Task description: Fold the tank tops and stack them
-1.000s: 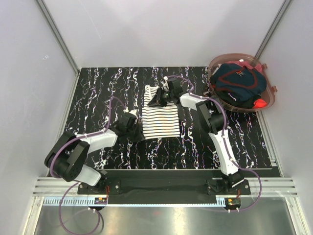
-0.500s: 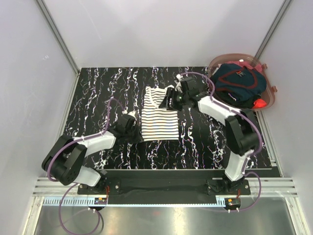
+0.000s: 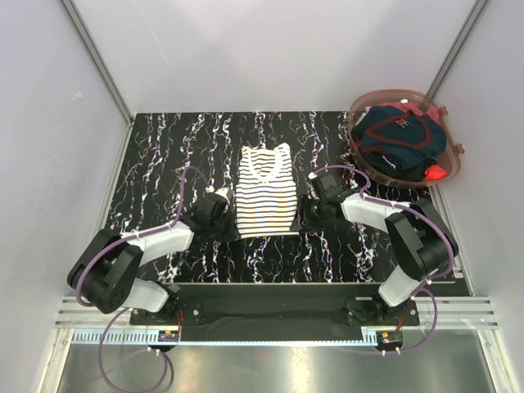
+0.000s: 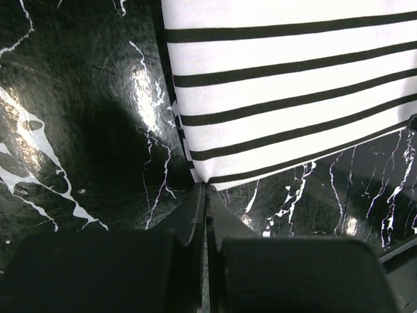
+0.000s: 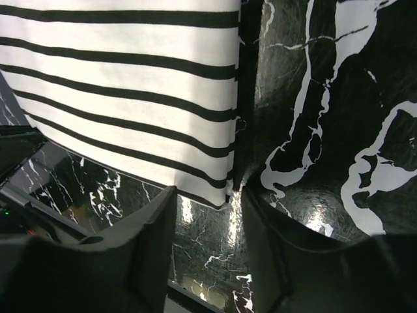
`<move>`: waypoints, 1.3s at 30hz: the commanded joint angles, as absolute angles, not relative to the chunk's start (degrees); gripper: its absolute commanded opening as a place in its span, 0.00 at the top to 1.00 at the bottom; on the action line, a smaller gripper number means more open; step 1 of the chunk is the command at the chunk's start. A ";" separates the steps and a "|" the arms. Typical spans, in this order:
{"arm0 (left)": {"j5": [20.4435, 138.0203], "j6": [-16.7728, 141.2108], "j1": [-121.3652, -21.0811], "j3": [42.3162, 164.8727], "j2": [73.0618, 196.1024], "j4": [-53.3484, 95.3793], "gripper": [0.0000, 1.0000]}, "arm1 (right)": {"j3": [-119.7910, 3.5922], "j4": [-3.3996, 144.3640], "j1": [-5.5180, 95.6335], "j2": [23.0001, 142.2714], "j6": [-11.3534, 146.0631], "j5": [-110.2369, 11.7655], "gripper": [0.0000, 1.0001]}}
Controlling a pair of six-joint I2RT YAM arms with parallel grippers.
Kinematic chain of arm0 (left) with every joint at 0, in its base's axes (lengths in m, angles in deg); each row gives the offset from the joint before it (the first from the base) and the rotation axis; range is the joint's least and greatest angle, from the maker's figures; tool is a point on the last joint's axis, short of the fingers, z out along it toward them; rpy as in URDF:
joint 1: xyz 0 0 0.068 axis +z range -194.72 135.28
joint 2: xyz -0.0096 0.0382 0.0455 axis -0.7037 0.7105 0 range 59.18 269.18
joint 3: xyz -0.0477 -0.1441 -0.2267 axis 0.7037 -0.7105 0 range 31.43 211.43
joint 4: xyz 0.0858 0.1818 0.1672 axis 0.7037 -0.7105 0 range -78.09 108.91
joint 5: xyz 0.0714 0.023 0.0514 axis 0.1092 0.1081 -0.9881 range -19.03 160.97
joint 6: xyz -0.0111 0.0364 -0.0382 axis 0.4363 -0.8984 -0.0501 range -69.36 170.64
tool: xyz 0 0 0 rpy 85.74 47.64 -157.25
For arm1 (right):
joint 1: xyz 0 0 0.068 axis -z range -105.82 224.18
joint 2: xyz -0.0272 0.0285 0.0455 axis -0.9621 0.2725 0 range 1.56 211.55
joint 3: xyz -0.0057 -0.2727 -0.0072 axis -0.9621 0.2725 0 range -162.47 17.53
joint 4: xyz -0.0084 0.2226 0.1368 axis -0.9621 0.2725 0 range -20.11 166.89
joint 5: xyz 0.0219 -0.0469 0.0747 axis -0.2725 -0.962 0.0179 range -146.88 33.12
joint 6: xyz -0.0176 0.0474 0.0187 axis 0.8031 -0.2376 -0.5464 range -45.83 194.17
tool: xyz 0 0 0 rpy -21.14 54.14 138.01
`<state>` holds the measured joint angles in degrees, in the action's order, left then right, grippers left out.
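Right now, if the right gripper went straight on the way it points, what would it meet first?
The striped top: its lower corner lies just ahead of the open right gripper, roughly between the fingers. Depth is hard to judge.

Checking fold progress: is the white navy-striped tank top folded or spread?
Spread: the white navy-striped tank top lies flat, straps and hem both showing.
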<state>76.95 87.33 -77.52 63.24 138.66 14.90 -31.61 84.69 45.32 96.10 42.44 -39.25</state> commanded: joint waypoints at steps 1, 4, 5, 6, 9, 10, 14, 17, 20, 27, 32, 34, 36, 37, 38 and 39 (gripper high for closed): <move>75.80 86.67 -78.12 62.63 137.05 15.04 1.00 | -30.89 83.07 44.57 95.86 42.70 -40.36 0.51; 75.89 86.85 -78.21 62.89 137.05 14.78 1.00 | -31.42 83.16 44.39 97.35 42.70 -40.09 0.63; 75.98 86.94 -78.47 63.06 136.96 14.61 1.00 | -31.42 83.16 44.30 97.44 42.70 -40.09 0.65; 76.07 86.94 -78.39 62.98 136.87 14.26 1.00 | -31.42 83.07 44.21 97.62 42.70 -40.00 0.68; 76.07 87.03 -78.56 63.15 136.08 13.38 1.00 | -31.60 84.12 44.13 97.18 42.97 -40.35 0.91; 76.07 87.03 -78.82 63.33 135.21 13.03 1.00 | -31.68 84.56 43.86 96.66 43.23 -40.70 1.00; 75.81 87.73 -79.61 63.51 131.43 9.34 1.00 | -30.98 89.99 42.90 90.09 43.76 -43.25 1.00; 75.80 89.13 -81.19 63.07 127.04 6.79 1.00 | -30.19 93.69 42.46 84.73 43.76 -44.13 1.00; 75.72 90.88 -83.04 63.15 122.47 3.81 1.00 | -29.93 97.29 42.19 80.07 43.67 -44.39 1.00; 77.91 94.06 -85.50 65.43 114.38 -1.12 1.00 | -31.33 103.02 42.19 72.58 43.23 -45.89 1.00; 78.09 95.37 -87.26 67.28 112.70 -4.11 1.00 | -32.21 105.21 42.19 69.06 42.97 -46.15 0.98; 78.26 95.90 -88.49 67.64 112.26 -4.20 1.00 | -32.39 105.92 42.19 68.44 43.06 -46.59 0.98; 78.62 97.04 -89.71 67.81 112.26 -3.68 1.00 | -32.56 106.62 42.19 68.09 43.14 -47.21 0.98; 78.97 97.39 -90.07 67.81 112.26 -2.89 1.00 | -32.65 106.63 42.19 68.00 42.97 -47.30 0.98; 79.14 98.01 -90.51 67.90 112.44 -2.54 1.00 | -32.82 106.89 42.19 67.91 42.97 -47.64 0.98; 79.32 98.27 -91.21 68.33 112.96 -2.19 1.00 | -33.26 107.06 42.19 67.91 43.06 -48.34 0.98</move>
<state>77.36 96.22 -89.83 65.31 113.24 -2.96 -30.47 105.52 42.57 69.24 42.88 -45.33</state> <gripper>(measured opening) 0.008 0.022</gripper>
